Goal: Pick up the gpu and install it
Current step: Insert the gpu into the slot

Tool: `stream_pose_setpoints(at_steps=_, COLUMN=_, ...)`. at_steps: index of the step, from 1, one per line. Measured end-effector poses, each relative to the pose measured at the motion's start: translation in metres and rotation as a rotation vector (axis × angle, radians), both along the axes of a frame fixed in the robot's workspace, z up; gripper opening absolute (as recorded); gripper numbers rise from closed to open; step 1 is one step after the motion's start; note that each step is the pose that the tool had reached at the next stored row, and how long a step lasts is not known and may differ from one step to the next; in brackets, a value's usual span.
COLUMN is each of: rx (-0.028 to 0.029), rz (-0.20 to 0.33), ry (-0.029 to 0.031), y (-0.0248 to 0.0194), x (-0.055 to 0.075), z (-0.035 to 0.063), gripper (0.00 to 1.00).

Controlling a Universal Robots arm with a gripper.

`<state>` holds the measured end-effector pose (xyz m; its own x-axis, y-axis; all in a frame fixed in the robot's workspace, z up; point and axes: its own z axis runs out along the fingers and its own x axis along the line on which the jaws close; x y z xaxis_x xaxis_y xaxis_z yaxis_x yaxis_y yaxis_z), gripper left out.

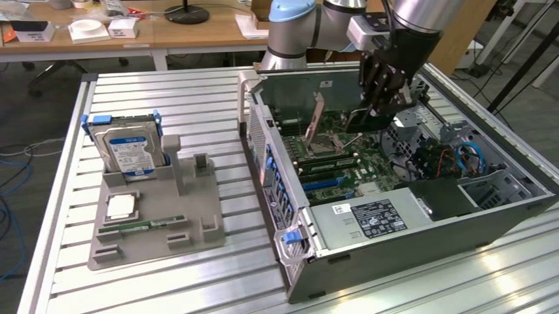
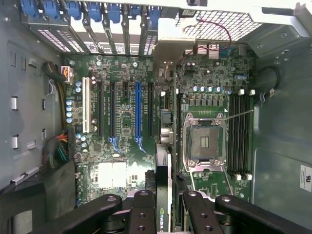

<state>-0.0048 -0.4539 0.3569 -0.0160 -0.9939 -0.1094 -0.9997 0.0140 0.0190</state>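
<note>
- slatted metal table (image 1: 175, 98): carries a grey fixture tray (image 1: 205, 226) on the exterior view's left and an open computer case (image 1: 515, 216) from centre to right; the two stand just apart.
- grey fixture tray: rear slot holds a hard drive (image 1: 131, 154) upright in a blue bracket. a square processor chip (image 1: 120, 207) lies flat in a recess. a green memory stick (image 1: 144, 227) lies in the groove just in front of it.
- computer case: lies on its side with the side panel off. inside are the motherboard (image 2: 122, 161), a labelled power supply (image 1: 376, 219) at the near end and blue cables (image 1: 472, 154) toward the far right.
- motherboard: blue expansion slot (image 2: 137, 112), processor socket (image 2: 204, 141) with its cover raised, memory slots (image 2: 239, 136) beside it.
- gripper (image 1: 378, 116) (image 2: 164, 207): inside the case, over the motherboard, clenched on the gpu.
- gpu (image 1: 367, 122) (image 2: 164, 165): held edge-on between the fingers, above the board, in line between the blue slot and the socket. cannot tell whether its lower edge touches a slot.
</note>
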Motion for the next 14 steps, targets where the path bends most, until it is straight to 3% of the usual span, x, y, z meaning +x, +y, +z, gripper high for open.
stream_pose_setpoints(at_steps=14, rx=0.0000, rz=0.000, ry=0.0000, y=0.0000, x=0.0000, z=-0.0044, gripper=0.26)
